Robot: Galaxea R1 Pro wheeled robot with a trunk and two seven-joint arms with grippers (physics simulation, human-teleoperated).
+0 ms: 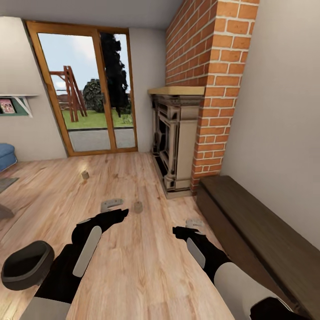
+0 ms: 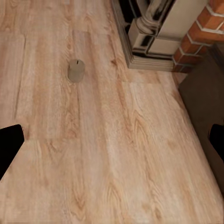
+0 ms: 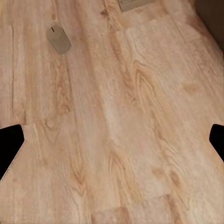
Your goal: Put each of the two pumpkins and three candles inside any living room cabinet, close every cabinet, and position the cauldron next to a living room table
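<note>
Hovering low over the wooden floor (image 1: pixel 133 266), your left claw (image 1: pixel 111 205) sits at lower centre-left of the head view and your right claw (image 1: pixel 194 223) at lower centre-right; both are released, their fingers spread wide at the edges of the wrist views and grasping nothing. Just beyond the left claw, one candle (image 1: pixel 138 207) stands upright on the boards near the frame's middle; it also appears in the left wrist view (image 2: pixel 76 70) and the right wrist view (image 3: pixel 58 40). A second candle (image 1: pixel 85 175) stands farther off, left of centre. The black cauldron (image 1: pixel 26 265) sits at the lower left edge. The long dark cabinet (image 1: pixel 262 235) runs along the right wall, fronts shut, beside the stone fireplace (image 1: pixel 175 142) and its brick chimney (image 1: pixel 209 66). A glass door (image 1: pixel 86 84) fills the upper left.
</note>
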